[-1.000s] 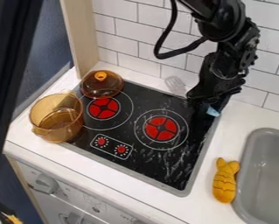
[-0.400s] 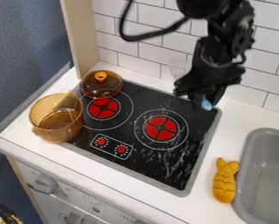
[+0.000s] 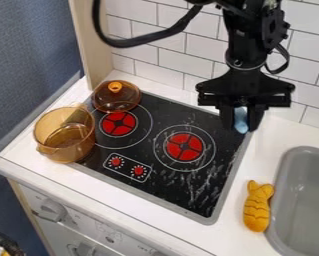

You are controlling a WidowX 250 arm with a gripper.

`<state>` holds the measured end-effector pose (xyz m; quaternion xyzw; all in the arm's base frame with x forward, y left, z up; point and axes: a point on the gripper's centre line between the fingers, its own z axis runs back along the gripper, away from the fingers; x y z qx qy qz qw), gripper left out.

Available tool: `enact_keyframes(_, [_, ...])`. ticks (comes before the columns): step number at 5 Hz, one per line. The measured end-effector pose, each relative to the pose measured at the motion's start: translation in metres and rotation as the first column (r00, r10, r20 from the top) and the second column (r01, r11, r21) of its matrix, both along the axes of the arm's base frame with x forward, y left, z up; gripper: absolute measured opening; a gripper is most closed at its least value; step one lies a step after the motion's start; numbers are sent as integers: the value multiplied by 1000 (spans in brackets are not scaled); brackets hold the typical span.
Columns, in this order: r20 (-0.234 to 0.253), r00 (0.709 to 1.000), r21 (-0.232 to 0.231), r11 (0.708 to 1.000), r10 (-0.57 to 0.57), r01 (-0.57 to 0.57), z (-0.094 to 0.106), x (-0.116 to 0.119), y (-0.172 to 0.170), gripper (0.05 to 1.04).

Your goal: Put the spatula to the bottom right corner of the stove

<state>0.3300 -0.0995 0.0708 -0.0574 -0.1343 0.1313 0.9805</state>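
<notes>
The gripper [image 3: 241, 126] hangs over the back right corner of the black stove [image 3: 167, 186], pointing down. Between its fingers is the light blue handle of the spatula [image 3: 240, 119], and the gripper is shut on it. The handle's end points downward, above the stove's surface. The spatula's head is hidden behind the gripper. How far the handle is above the stove I cannot tell.
An amber pot [image 3: 63, 137] stands at the stove's left edge, with an amber lid [image 3: 115, 98] at the back left. Right of the stove lies a yellow toy [image 3: 258, 206] beside the grey sink [image 3: 314, 197]. A tiled wall [image 3: 163, 75] rises behind.
The gripper has turned to show its broad side, and the blue handle between its fingers has swung to hang nearly straight down. The spatula's head, seen left of the gripper earlier, is now hidden.
</notes>
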Motion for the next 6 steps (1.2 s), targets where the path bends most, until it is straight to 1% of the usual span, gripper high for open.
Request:
enact_keyframes(1, [-56, 965, 0, 967, -256, 256, -4, -21, -17, 340])
enact_keyframes(2, [-122, 875, -6, 882, -468, 471, -15, -42, -28, 340])
enact_keyframes(3, [-185, 854, 11, 868, -486, 496, -34, -60, -20, 340])
enact_keyframes(4, [-214, 871, 18, 890, -442, 456, -48, -74, -3, 340])
enact_keyframes(5, [-160, 905, 31, 915, -393, 403, -39, -77, 18, 340])
enact_keyframes(6, [-154, 916, 59, 922, -371, 383, -46, -79, 29, 340])
